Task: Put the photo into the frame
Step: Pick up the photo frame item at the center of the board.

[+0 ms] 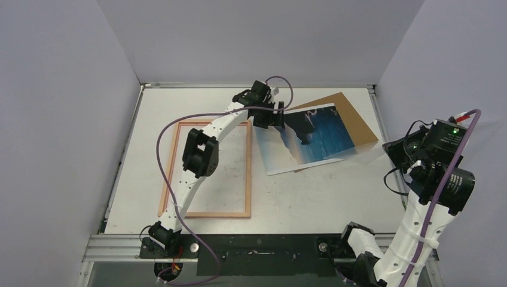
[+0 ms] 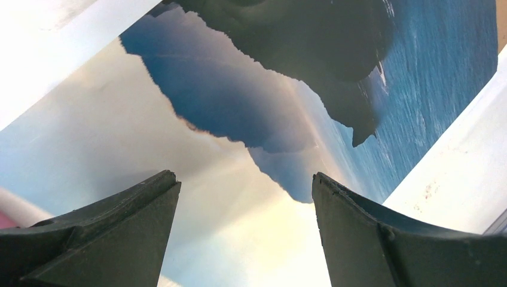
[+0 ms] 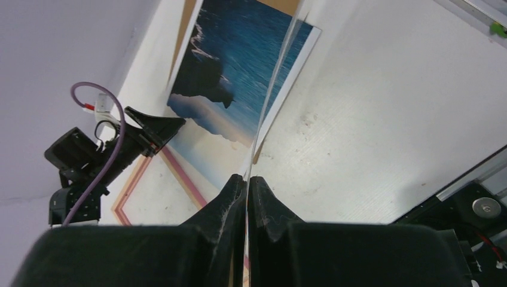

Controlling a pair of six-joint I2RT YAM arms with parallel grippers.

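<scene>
Closest to the lens, your left gripper [image 2: 245, 179] had its two dark fingers [image 2: 119, 227] spread wide, with nothing between them. The photo [image 2: 209, 89] lay directly beneath them, picture side up: dark mountains, blue sea and a pale sky that filled the gap between the fingertips. The frames did not show whether the tips touched the paper.

From above, that hand stood over the photo's pale-sky corner. The rest of the print stretched away from the hand toward your right arm, lying at a slant. Its far part rested on a brown cardboard board [image 1: 353, 119], which stuck out beyond it on the side away from the hand.

The frame [image 1: 215, 214] lay flat on the table [image 1: 311, 197] on the other side of the left hand. Its nearest corner was just beside the gripper, and its long sides ran back under the left arm toward the base. It was apart from the photo, with nothing inside it but bare tabletop.

Your right gripper [image 3: 246, 179] had its fingers pressed together on the edge of a clear sheet [image 3: 277, 78]. The sheet ran from the fingertips out over the photo's near edge. That hand was held well apart from the left one, past the board's side of the table.
</scene>
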